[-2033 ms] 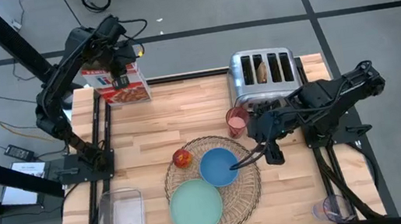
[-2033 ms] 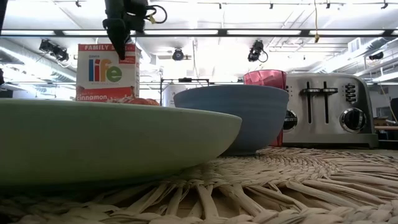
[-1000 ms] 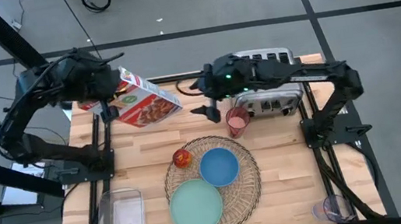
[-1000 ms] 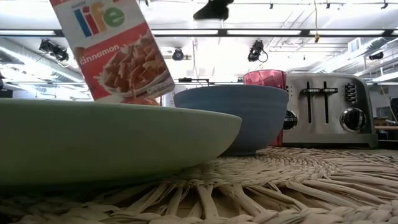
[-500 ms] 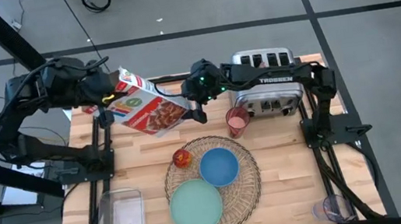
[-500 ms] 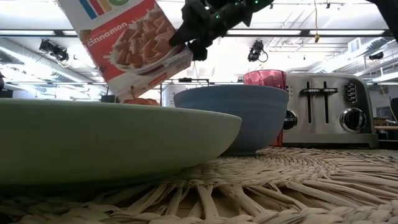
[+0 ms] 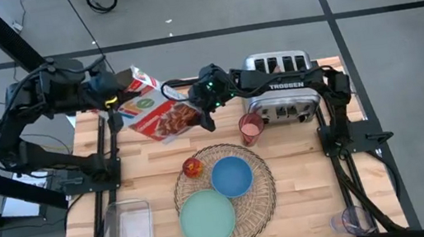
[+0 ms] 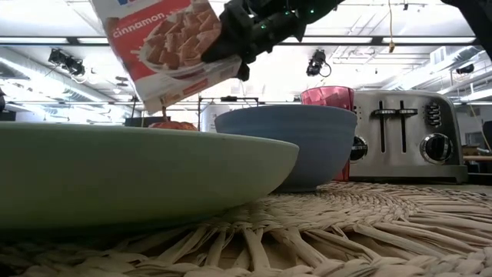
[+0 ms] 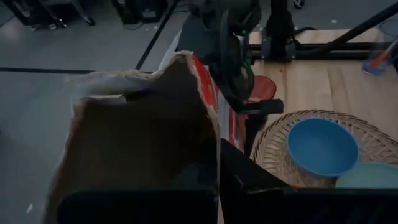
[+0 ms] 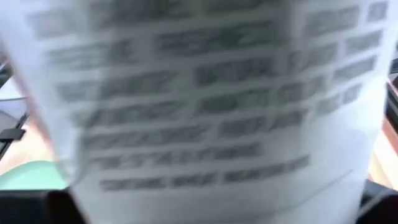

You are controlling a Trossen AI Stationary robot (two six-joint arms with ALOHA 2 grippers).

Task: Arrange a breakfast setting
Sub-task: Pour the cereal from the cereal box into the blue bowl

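Note:
My left gripper [image 7: 112, 100] is shut on the open top of a red cereal box [image 7: 158, 111], held tilted above the table's far left. My right gripper [image 7: 204, 116] is open at the box's bottom end [image 8: 201, 77], its fingers either side of the white text panel [image 10: 199, 99]. On the round straw placemat [image 7: 263, 196] sit the mint-green plate [image 7: 207, 219] and blue bowl [image 7: 231, 176]. The red apple [image 7: 193, 167] lies at the mat's left edge. The pink cup [image 7: 251, 129] stands beside the toaster. Toast shows in a slot of the toaster; the spoon is not in view. My left gripper holds the box by the wall at its open top [image 9: 214, 146], apparently one finger inside and one outside. It comes from the table's left. The box is lifted clear and tilted, its bottom end toward the right arm. My right gripper: I cannot tell whether its fingers touch the box.
The chrome toaster [image 7: 278, 84] stands at the far right under my right arm. A clear plastic bin [image 7: 131, 234] lies at the near left. A small clear cup [image 7: 348, 220] stands at the near right corner.
My right gripper has gone toward the table's left, from near the pink cup to the box's bottom end. My left gripper has carried the box a little toward the right; the box has come up higher and is now clear of the table.

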